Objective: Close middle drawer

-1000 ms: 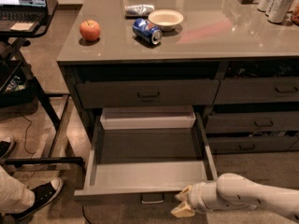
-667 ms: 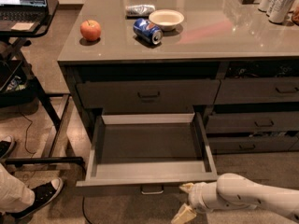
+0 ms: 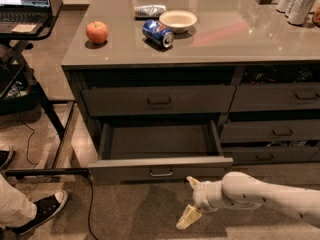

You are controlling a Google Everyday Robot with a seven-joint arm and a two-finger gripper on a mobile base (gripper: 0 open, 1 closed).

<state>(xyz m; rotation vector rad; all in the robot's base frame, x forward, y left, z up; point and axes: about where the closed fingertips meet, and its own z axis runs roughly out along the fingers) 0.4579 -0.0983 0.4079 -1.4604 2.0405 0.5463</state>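
Arm (image 3: 260, 196): white, enters from the lower right and reaches left, low over the floor.
Gripper (image 3: 191, 200): empty, its two pale fingers (image 3: 189, 217) spread apart, one up and one down. It sits just below the front of the middle drawer (image 3: 160, 168), right of the handle (image 3: 161, 173).
Middle drawer: partly pulled out under the counter (image 3: 225, 44), its grey inside showing.
Blue can (image 3: 158, 33): on its side beside the bowl (image 3: 177, 20) (lettering too small to read).
Apple (image 3: 97, 32): on the counter, left.
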